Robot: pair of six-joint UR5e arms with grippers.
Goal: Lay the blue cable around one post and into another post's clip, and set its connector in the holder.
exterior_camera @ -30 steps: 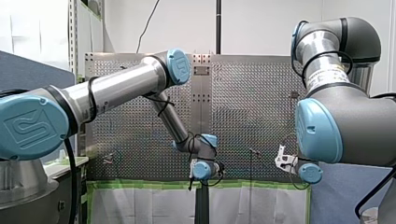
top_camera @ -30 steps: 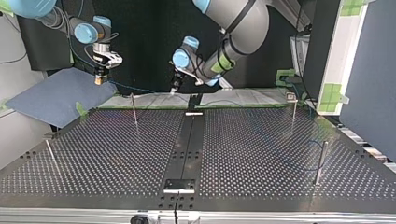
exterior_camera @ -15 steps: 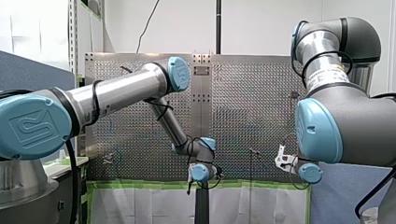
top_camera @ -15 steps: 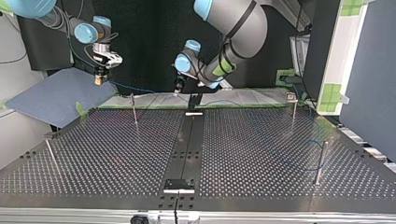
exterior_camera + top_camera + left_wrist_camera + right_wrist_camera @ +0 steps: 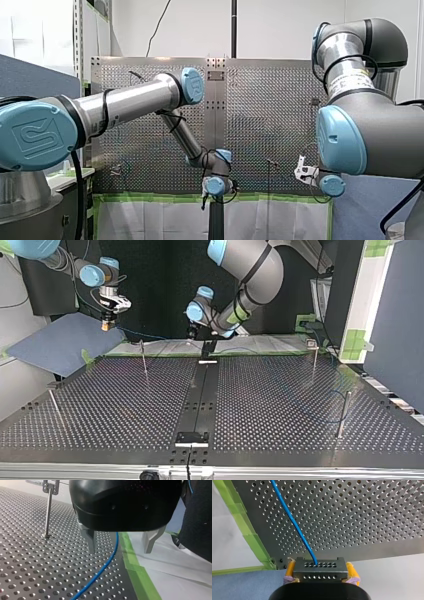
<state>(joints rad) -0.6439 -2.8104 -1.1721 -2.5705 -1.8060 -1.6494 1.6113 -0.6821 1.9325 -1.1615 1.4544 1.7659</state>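
The perforated desk [image 5: 280, 405] fills the top view, dark and studded with holes. My left arm [image 5: 125, 102] reaches across the front view and folds down at the desk's near edge; my right arm [image 5: 360, 130] bulks at that view's right. A blue mat [image 5: 60, 342] lies off the desk corner under my right gripper [image 5: 106, 326]. A green tape strip [image 5: 136, 572] borders the desk edge, with white sheet beyond it.

Thin metal posts stand on the desk: two [image 5: 144, 357] on the side near my right gripper, two more [image 5: 314, 360] [image 5: 343, 412] on the far side from it. In the left wrist view a post [image 5: 47, 512] rises well ahead of my left gripper and to one side, with a small clip [image 5: 50, 486] at its top.

My left gripper [image 5: 120, 551] is black with metal fingers [image 5: 92, 542] spread wide and holding nothing. One finger hangs over the perforated surface, the other over the white sheet past the tape.

The blue cable [image 5: 105, 566] lies on the desk below that gripper, running between the fingers and nearer the one over the holes.

My right gripper [image 5: 321, 573] pinches the dark connector [image 5: 319, 566] between its yellow pads [image 5: 290, 570], above the mat's edge. The cable leaves the connector's face and runs ahead over the desk.
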